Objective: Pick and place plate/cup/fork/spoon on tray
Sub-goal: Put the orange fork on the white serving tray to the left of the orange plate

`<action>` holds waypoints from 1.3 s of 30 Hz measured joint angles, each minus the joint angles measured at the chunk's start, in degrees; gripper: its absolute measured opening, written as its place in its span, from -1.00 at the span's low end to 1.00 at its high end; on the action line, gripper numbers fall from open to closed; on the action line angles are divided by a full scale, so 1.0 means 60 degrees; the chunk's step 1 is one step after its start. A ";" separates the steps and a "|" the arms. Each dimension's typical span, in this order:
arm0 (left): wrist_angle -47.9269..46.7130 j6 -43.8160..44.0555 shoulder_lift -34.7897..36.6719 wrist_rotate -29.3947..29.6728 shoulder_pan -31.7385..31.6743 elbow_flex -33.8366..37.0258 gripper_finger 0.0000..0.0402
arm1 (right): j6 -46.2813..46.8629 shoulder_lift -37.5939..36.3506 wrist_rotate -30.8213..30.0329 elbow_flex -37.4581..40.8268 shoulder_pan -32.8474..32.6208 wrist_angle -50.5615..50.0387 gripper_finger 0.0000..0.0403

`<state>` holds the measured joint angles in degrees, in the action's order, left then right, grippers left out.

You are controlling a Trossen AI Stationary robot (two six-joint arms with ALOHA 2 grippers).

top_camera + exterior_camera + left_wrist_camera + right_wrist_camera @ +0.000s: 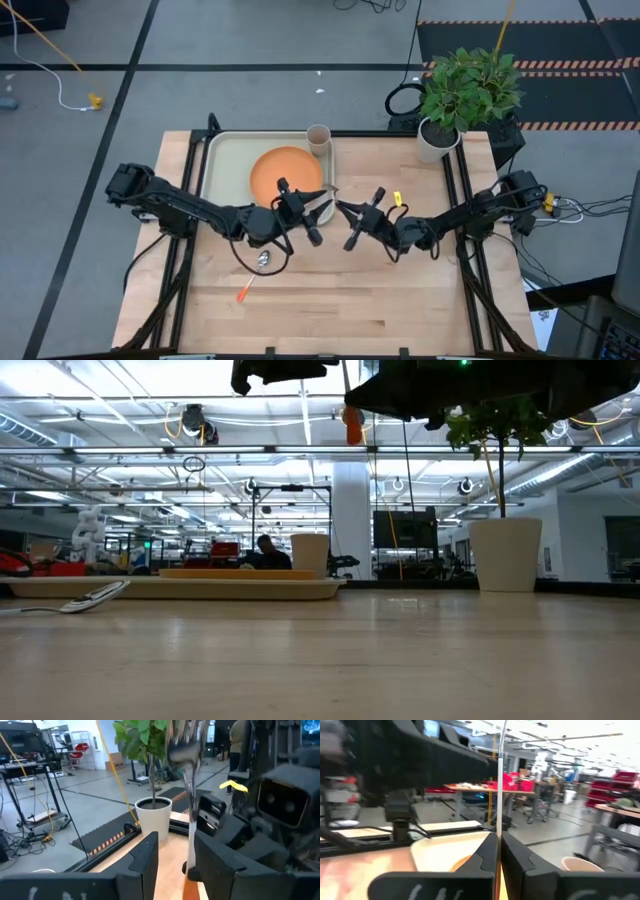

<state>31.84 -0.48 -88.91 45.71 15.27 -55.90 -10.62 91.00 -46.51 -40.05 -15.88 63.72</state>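
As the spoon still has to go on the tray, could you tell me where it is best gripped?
Grip the spoon by its thin orange handle, coming straight down from above with the fingers across the handle, since it lies flat on the table.

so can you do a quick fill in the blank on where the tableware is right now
1. The orange plate lies on the ____.
2. The cup stands upright in a corner of the tray, beside the ____.
3. The spoon lies on the bare ____, off the tray.

Missing words: tray; plate; table
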 joint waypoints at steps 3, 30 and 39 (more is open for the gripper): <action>0.0087 0.0017 -0.0013 0.0001 0.0007 -0.0003 -0.36 | -0.0266 0.0004 -0.0324 0.0000 -0.0001 -0.0014 -1.00; 0.3526 -0.1607 -0.1401 -0.0105 -0.0437 -0.0003 -0.42 | -0.1384 0.0000 -0.0998 0.0022 0.0171 0.0127 -1.00; 0.3500 -0.1919 -0.1408 -0.0108 -0.0437 -0.0003 -0.77 | -0.1602 0.0000 -0.0984 0.0025 0.0174 0.0121 -1.00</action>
<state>52.84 -11.99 -97.36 45.06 12.64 -55.92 -20.24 91.00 -52.42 -39.90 -14.83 64.45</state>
